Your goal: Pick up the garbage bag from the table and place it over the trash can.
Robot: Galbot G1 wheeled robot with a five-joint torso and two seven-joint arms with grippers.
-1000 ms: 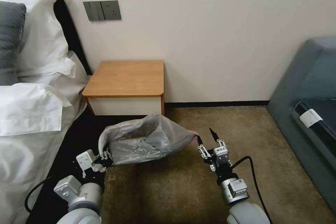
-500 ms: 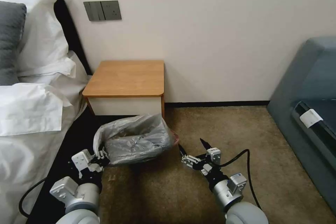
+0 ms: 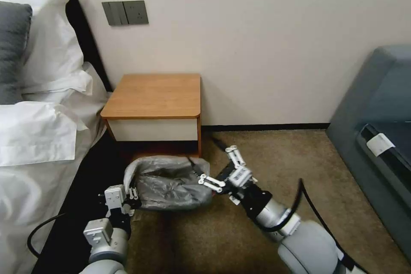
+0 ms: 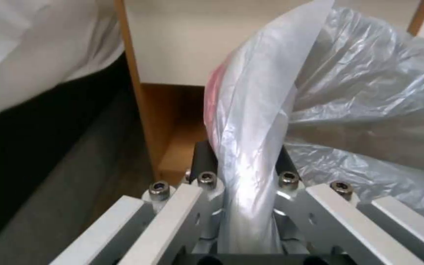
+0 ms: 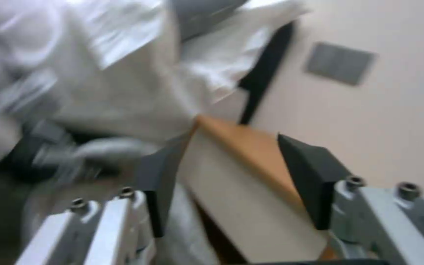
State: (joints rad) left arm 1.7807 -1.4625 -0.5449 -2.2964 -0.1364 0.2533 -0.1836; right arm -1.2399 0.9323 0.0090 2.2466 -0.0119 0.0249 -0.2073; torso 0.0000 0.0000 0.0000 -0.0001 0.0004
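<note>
The garbage bag [image 3: 169,184], crinkly grey plastic, is held up above the carpet just in front of the table [image 3: 158,94], an orange-brown nightstand. My left gripper [image 3: 127,193] is shut on the bag's left edge. In the left wrist view a twisted fold of the bag [image 4: 369,92] runs between the fingers of that gripper [image 4: 244,154], with a pinkish band showing. My right gripper [image 3: 201,150] is open at the bag's right end, close to the nightstand's front corner. The right wrist view is blurred and shows the open gripper [image 5: 226,158] facing the nightstand [image 5: 251,151]. The trash can is hidden.
A bed with white linen [image 3: 38,137] fills the left side, its dark base beside my left arm. A grey sofa [image 3: 376,115] stands at the right. Brown carpet [image 3: 282,158] lies open between nightstand and sofa. The nightstand's low shelf [image 4: 182,147] is just beyond the bag.
My right gripper has swung forward and left from the carpet to the bag's right end. The bag has sunk lower and flatter. The left gripper keeps its hold and has shifted slightly right.
</note>
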